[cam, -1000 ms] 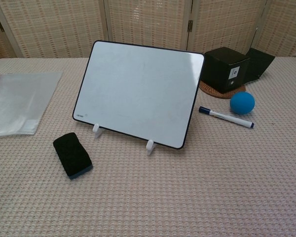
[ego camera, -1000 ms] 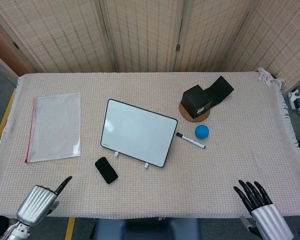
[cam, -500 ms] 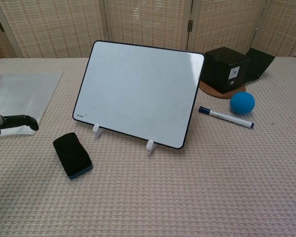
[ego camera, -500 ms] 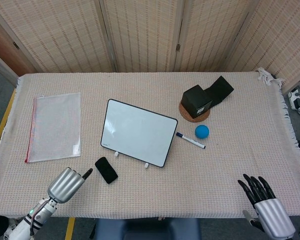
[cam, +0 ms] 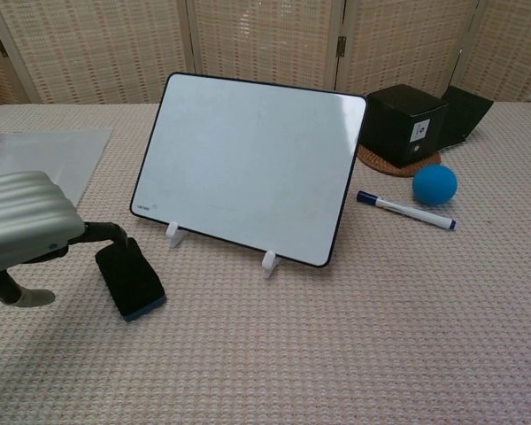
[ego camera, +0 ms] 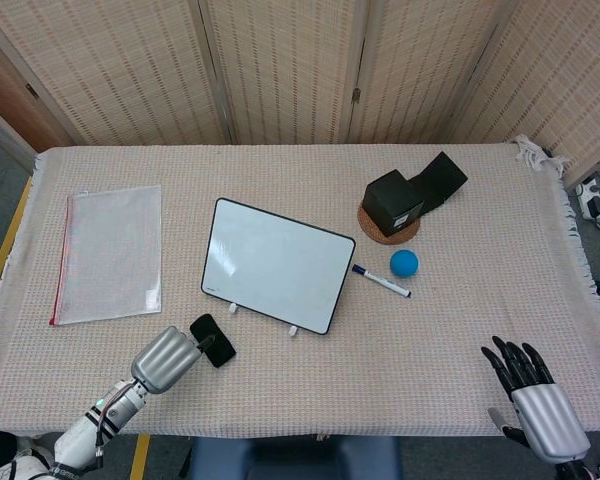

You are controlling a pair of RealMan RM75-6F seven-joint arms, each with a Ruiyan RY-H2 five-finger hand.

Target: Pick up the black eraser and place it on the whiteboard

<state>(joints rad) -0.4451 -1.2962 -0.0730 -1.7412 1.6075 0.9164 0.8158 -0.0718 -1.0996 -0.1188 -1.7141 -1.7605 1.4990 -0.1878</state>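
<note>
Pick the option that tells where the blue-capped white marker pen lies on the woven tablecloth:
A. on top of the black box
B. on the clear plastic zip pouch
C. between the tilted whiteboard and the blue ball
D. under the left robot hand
C: the blue-capped white marker pen lies flat on the cloth just right of the tilted whiteboard and beside the blue ball, apart from both.

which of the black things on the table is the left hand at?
The flat black eraser in front of the whiteboard; the left hand reaches it. The black boxes sit far right.
</note>
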